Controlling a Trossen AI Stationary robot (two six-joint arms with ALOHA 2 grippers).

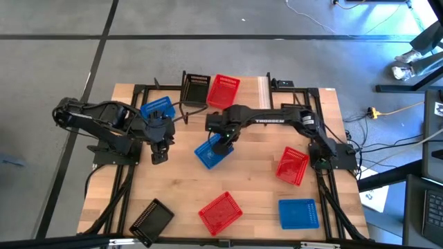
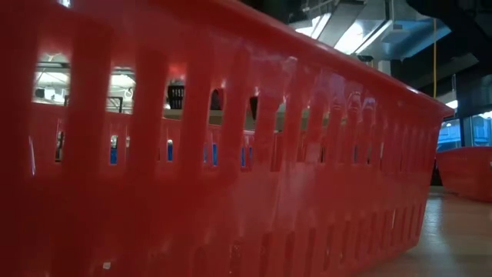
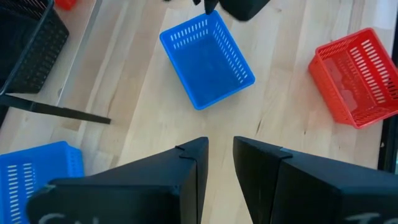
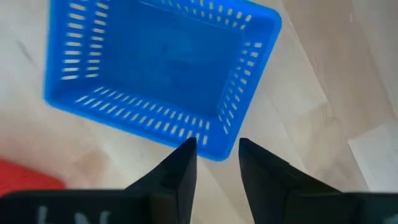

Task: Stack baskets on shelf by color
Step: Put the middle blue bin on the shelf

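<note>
My right gripper (image 1: pixel 220 142) hangs over a blue basket (image 1: pixel 213 153) that sits on its base mid-table. It is open, and its fingers point down toward the basket's corner rim (image 4: pixel 214 148). My left gripper (image 1: pixel 160 151) is open by a narrow gap (image 3: pixel 221 155), points down over bare wood left of that basket (image 3: pixel 208 59) and holds nothing. The shelf (image 1: pixel 263 93) runs along the far edge. It carries a blue basket (image 1: pixel 158 108), a black basket (image 1: pixel 196 88) and a red basket (image 1: pixel 223 91). My right gripper comes from above toward the blue basket's corner rim. I cannot tell whether either finger touches it. The basket rests flat on the table.
Loose on the table are a red basket (image 1: pixel 292 166) at the right, a blue basket (image 1: pixel 298 213), a red basket (image 1: pixel 220 211) and a black basket (image 1: pixel 151 220) near the near edge. The near red basket's wall (image 2: pixel 215 154) fills the low view.
</note>
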